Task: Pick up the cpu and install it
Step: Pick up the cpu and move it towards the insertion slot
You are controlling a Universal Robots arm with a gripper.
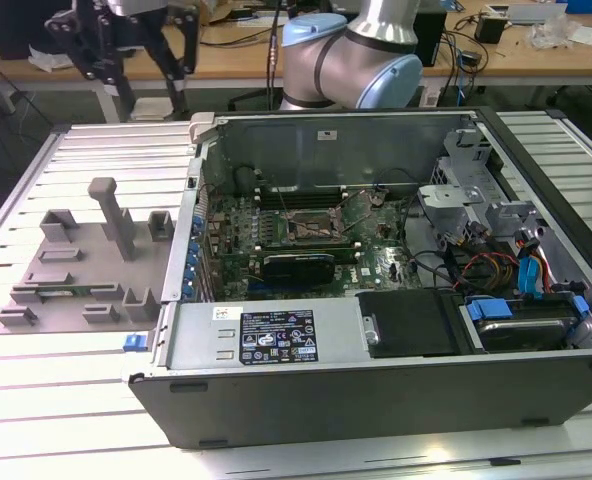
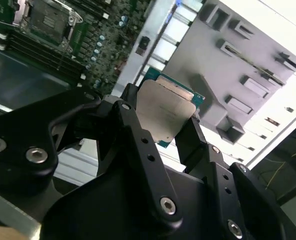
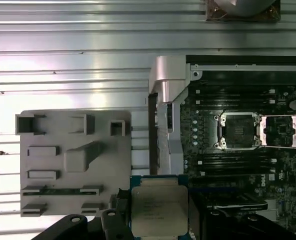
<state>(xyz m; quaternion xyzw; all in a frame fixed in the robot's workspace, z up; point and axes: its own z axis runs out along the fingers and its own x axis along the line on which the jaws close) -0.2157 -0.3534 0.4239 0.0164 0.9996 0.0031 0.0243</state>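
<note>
The cpu [image 2: 163,112], a flat square chip with a silver top and green rim, sits clamped between my gripper's [image 2: 163,127] black fingers [image 2: 133,125]. The first wrist view shows the cpu [image 3: 158,210] held above the gap between the grey fixture plate [image 3: 73,160] and the computer case wall [image 3: 165,100]. My gripper [image 1: 151,85] hangs high above the far left of the table in the exterior view. The open cpu socket [image 1: 311,228] lies on the motherboard inside the case, also seen as the socket [image 3: 236,131] with its load plate [image 3: 283,131] flipped open.
The open computer case [image 1: 376,400] lies on the slatted metal table [image 1: 36,400]. Inside are a long black card [image 1: 298,267], a black drive bay [image 1: 411,322] and cables [image 1: 496,265]. The grey fixture plate [image 1: 86,260] has raised blocks and a post [image 1: 116,215].
</note>
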